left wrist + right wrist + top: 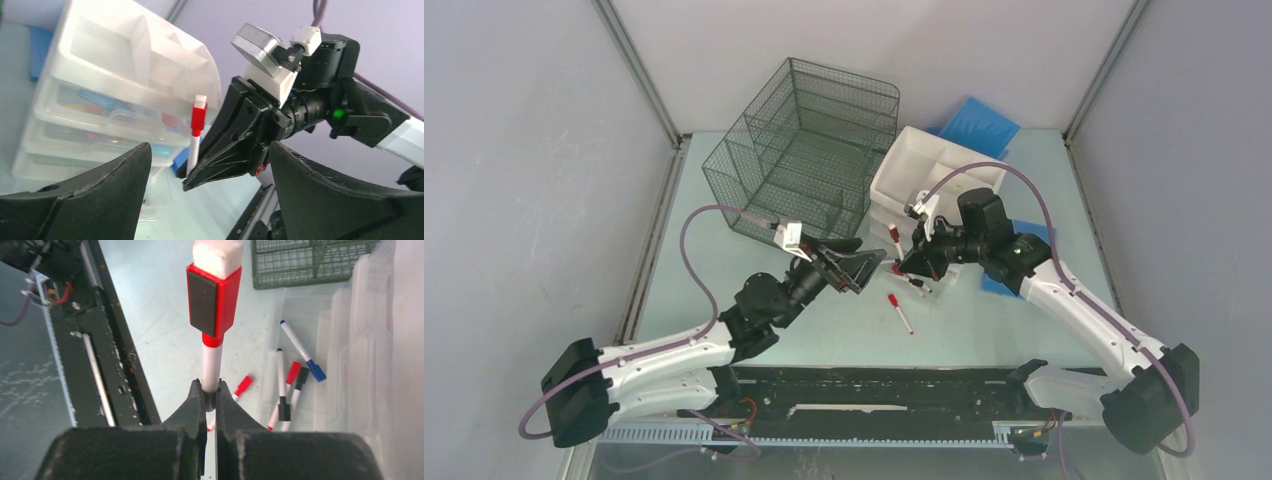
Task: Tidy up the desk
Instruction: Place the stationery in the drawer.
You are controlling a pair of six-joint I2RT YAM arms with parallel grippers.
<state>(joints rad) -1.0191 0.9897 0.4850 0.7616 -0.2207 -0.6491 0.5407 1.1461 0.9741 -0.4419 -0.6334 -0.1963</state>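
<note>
right claw [211,390]: I am clenching the red-capped marker [212,352] low on its barrel, holding it upright | left claw [861,262]: I am gaping wide, gripping nothing | desk [984,335]: lying below both claws | risk: I am pinching only a thin tip-hold, so the marker could pivot or slip and drop beside the white drawer unit [924,170]

Surface: pale mint-green matte desk [984,335]
Far left: dark green wire-mesh organizer [809,150]
Far right: white plastic drawer unit [934,165]; blue flat sheet [979,122], perhaps a folder
Near centre: red-capped white marker [900,313]
</note>
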